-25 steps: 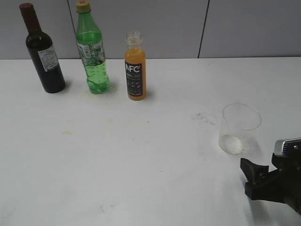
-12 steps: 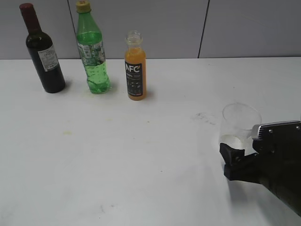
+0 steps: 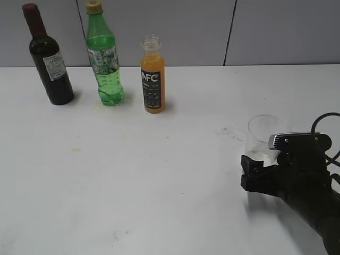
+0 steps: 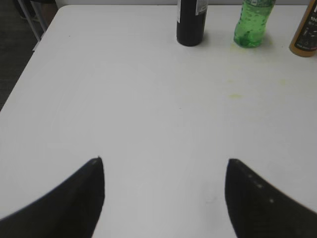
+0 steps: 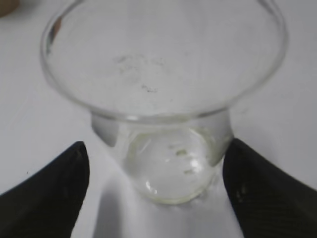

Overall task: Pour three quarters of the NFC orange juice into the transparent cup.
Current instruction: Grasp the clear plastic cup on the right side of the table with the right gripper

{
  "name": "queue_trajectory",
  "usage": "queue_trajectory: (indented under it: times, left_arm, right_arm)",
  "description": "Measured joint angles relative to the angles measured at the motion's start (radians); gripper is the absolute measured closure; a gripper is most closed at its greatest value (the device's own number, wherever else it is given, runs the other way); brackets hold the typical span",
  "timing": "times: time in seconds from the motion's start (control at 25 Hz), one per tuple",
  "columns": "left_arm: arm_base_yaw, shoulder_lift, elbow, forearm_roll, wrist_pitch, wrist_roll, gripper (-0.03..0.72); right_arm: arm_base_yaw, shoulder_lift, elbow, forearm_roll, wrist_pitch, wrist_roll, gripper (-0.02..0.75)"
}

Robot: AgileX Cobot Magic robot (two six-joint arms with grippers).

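Straddling the transparent cup (image 5: 163, 99) at the counter's near right, the right tool (image 5: 156, 191) stands spread, already touching it. Grasping the cup is underway; closing comes next. NFC orange juice (image 3: 152, 74) waits far left-centre.

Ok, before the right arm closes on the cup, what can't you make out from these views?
- Transparent cup: in the exterior view the right gripper hides its base.
- NFC orange juice: the left wrist view's frame edge cuts off all but its lower corner.
- Wine bottle: label print too small.
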Motion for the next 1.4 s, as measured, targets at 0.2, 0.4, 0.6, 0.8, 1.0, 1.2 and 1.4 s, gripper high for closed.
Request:
queue_trajectory:
  times: [0.2, 0.4, 0.6, 0.8, 1.0, 1.2, 1.4]
  left_arm:
    - [0.000, 0.000, 0.000, 0.000, 0.000, 0.000, 0.104]
    - [0.000, 0.000, 0.000, 0.000, 0.000, 0.000, 0.104]
    - [0.000, 0.000, 0.000, 0.000, 0.000, 0.000, 0.104]
    - [0.000, 0.000, 0.000, 0.000, 0.000, 0.000, 0.104]
    - [0.000, 0.000, 0.000, 0.000, 0.000, 0.000, 0.104]
    - [0.000, 0.000, 0.000, 0.000, 0.000, 0.000, 0.104]
    - [0.000, 0.000, 0.000, 0.000, 0.000, 0.000, 0.104]
  right_arm:
    - [0.000, 0.011, -0.037, 0.029, 0.000, 0.001, 0.092]
    - [0.000, 0.042, -0.074, 0.040, -0.001, 0.008, 0.101]
    - [0.000, 0.085, -0.101, 0.046, -0.001, 0.014, 0.064]
    - [0.000, 0.088, -0.107, 0.074, -0.001, 0.019, 0.061]
    - [0.000, 0.090, -0.111, 0.086, -0.001, 0.020, 0.062]
    - [0.000, 0.090, -0.111, 0.069, -0.001, 0.020, 0.120]
    - [0.000, 0.090, -0.111, 0.062, -0.001, 0.020, 0.202]
